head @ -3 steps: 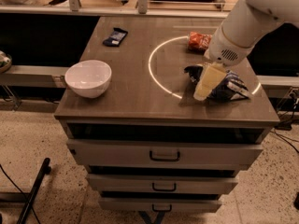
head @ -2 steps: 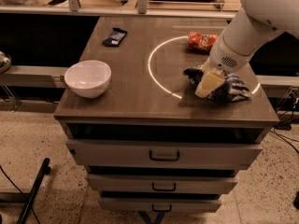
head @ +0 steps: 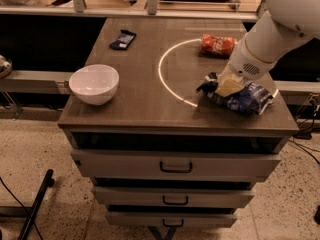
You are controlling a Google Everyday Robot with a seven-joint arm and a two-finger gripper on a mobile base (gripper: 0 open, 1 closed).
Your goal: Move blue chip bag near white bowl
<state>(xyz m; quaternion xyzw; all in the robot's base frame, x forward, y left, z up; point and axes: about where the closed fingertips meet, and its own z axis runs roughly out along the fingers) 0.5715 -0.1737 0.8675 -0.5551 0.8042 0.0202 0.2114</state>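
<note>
The blue chip bag (head: 246, 99), wrinkly dark blue foil with white patterning, lies at the right front of the cabinet top. My gripper (head: 226, 87) comes down from the white arm at the upper right and sits on the bag's left end, covering part of it. The white bowl (head: 94, 83) stands apart at the left front corner of the top, far to the left of the bag and the gripper.
An orange-red bag (head: 217, 45) lies behind the gripper at the back right. A small flat dark-blue packet (head: 123, 39) lies at the back left. A white ring (head: 170, 79) is marked on the wooden cabinet top (head: 145, 109). Drawers (head: 176, 166) are below; the floor drops off all round.
The arm's wrist has shifted a little to the right and lower over the bag. More of the blue bag shows to the right of the gripper. The bowl has not moved.
</note>
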